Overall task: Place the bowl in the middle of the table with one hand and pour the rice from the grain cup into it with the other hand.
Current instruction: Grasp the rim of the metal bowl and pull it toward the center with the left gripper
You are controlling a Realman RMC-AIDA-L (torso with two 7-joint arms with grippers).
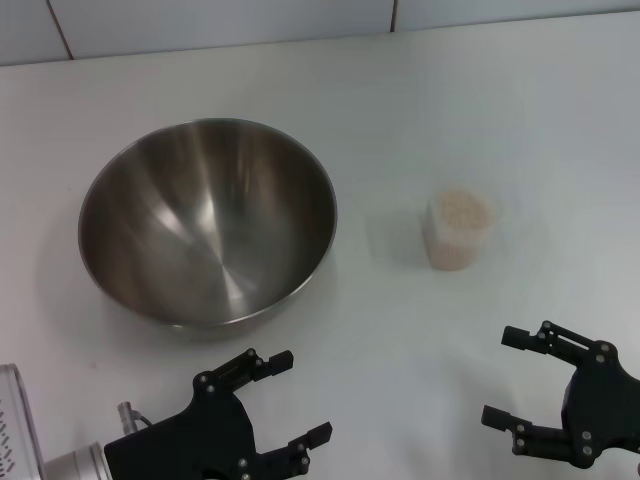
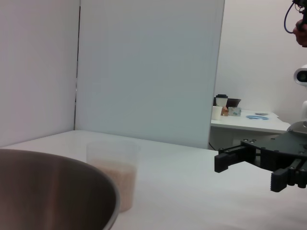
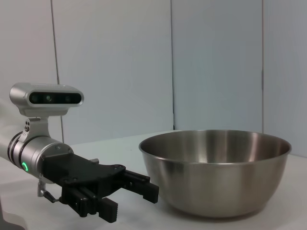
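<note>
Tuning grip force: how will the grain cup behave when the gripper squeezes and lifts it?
The grain cup looks thin, clear plastic, so it likely flexes under a hard squeeze. Rice fills it about two-thirds of the way, so tilting far probably spills grains. It is small and narrow, so a sideways nudge may tip it.

From the head we look steeply down on the table [image 1: 420,90]. The left wrist view skims low and level, close behind the bowl [image 2: 53,191]; the right wrist view faces it side-on. All three share the bowl.
</note>
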